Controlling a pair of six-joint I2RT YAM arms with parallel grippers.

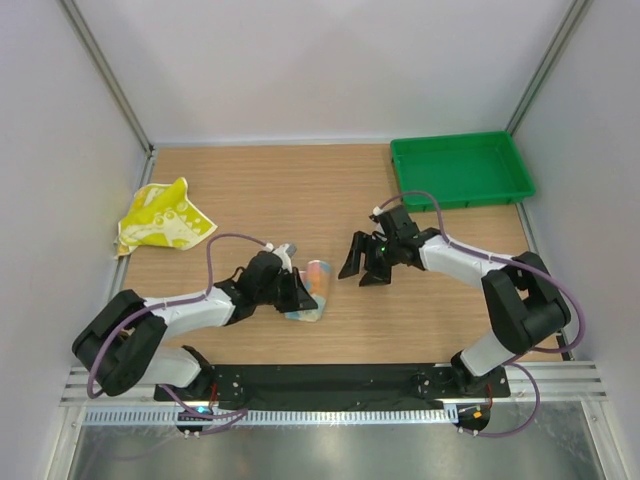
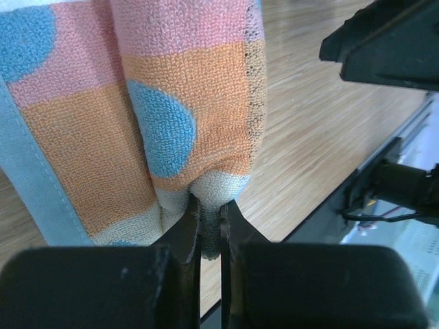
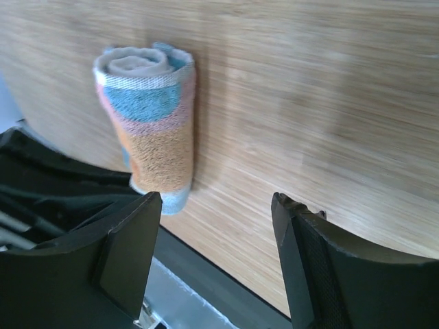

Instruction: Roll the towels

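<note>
Closest to us, the left claw (image 2: 209, 226) is pinched together on the blue towel (image 2: 171, 103), its two fingers clamped on a fold of cloth at the near end of the roll. That towel is only partly wound into a short, fat roll showing orange and pink patches with blue dots. It lies on the bench (image 1: 300, 190) in the middle of the near half, between our two arms, and its long axis runs roughly from near to far, leaning slightly to the left at the near end. We hold the right claw (image 3: 216, 202) wide apart and empty, just to the right of the roll and not touching it; from its wrist view the roll sits off to one side of the gap, not between the fingers. The yellow towel (image 1: 163, 217) lies unrolled and rumpled at the far left of the bench, close to the side wall and well apart from both claws. We judge one towel partly rolled and one not begun. The yellow one lies far and to the left of the left claw, so our left arm is plainly the nearer, once it lets go of the roll. The green tray (image 1: 462, 168) in the far right corner holds nothing we can see.
</note>
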